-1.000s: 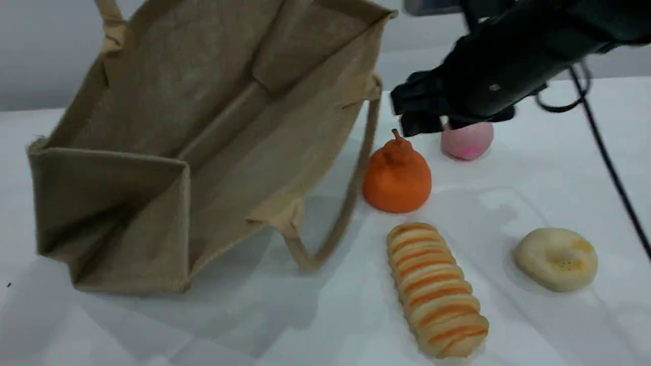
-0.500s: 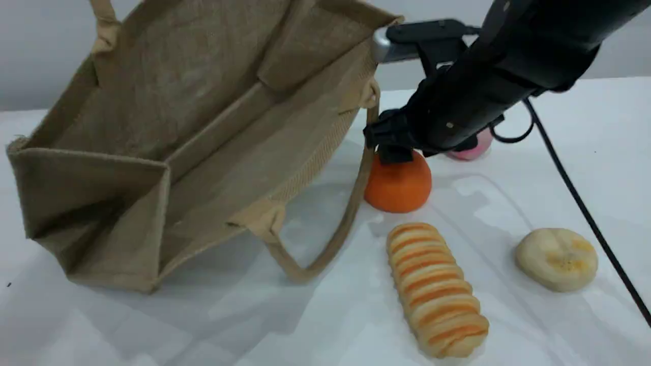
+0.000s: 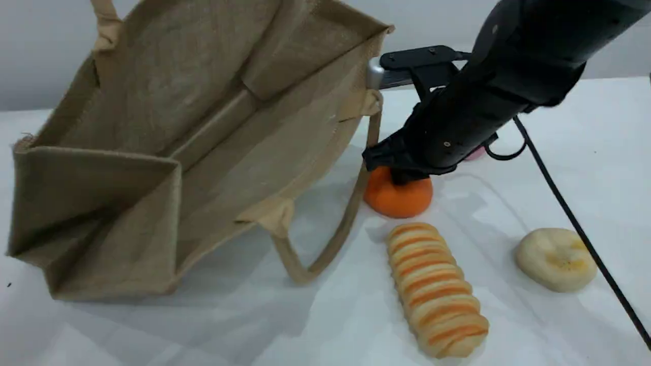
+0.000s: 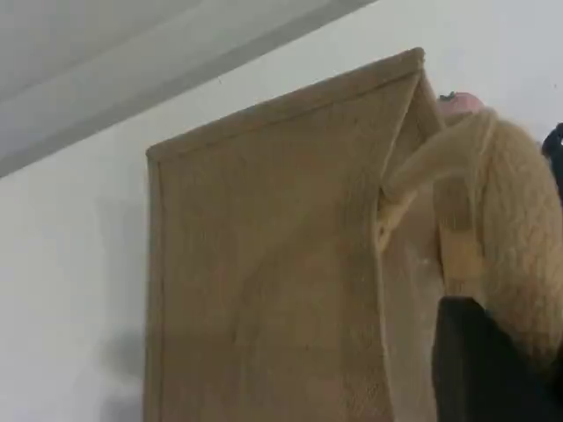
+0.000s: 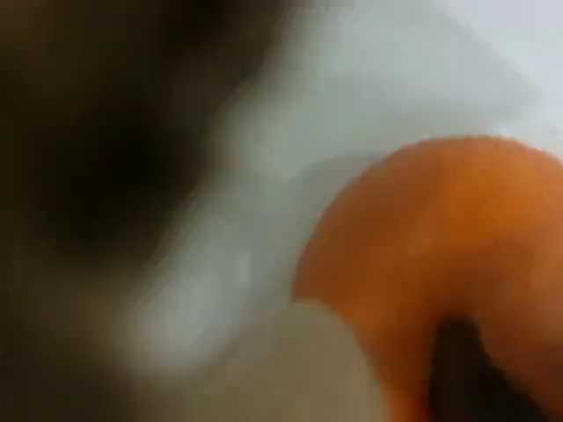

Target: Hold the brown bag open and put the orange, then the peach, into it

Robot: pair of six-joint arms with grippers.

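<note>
The left gripper [image 4: 493,369], clenched on a beige handle [image 4: 519,229], lifts the brown bag [image 3: 193,137] so its mouth gapes toward the orange [image 3: 399,198], which the right gripper [image 3: 402,170] clasps from above on the white table [image 3: 559,168], before a pale grey wall [image 3: 35,46].

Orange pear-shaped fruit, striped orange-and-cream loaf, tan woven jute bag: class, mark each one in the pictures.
orange pear-shaped fruit [image 3: 399,198], scene view, lower body below the gripper.
striped orange-and-cream loaf [image 3: 436,290], scene view, middle of its top.
tan woven jute bag [image 3: 96,203], scene view, near side panel.
</note>
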